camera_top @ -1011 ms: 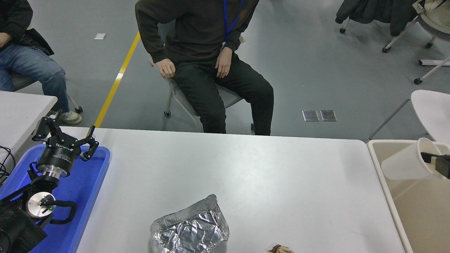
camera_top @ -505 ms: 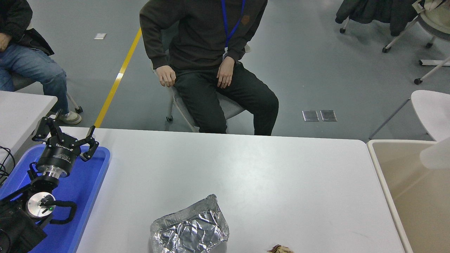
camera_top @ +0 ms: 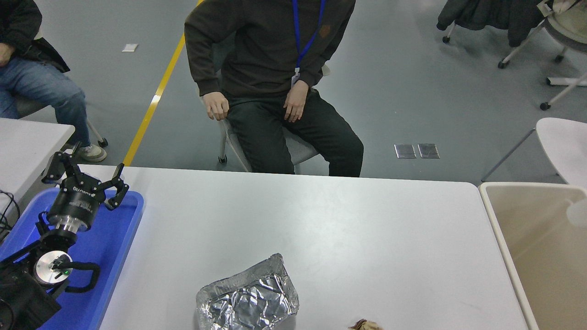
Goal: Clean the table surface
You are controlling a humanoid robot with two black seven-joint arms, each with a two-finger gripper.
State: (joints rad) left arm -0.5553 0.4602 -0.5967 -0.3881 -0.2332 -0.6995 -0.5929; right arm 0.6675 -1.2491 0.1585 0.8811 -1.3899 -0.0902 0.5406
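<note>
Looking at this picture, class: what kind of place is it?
Probably a robotics lab or test room: a black robot arm's gripper over a blue tray, a yellow floor line, and rolling chairs.

Smooth matt white-grey top on the table, softly lit, no gloss. Crinkled shiny foil on the table near the front edge, all creases and bright glints. Glossy blue plastic on the flat tray at the left, with a pale sheen along its rim. Matt black plastic or metal on the left gripper, jaws apart, with a polished metal ring below the black body. Smooth matt beige plastic on the bin at the right. Crumpled brownish paper scrap at the bottom edge, rough-looking. Dark soft cloth on the seated person; smooth blue ribbon lanyard.
</note>
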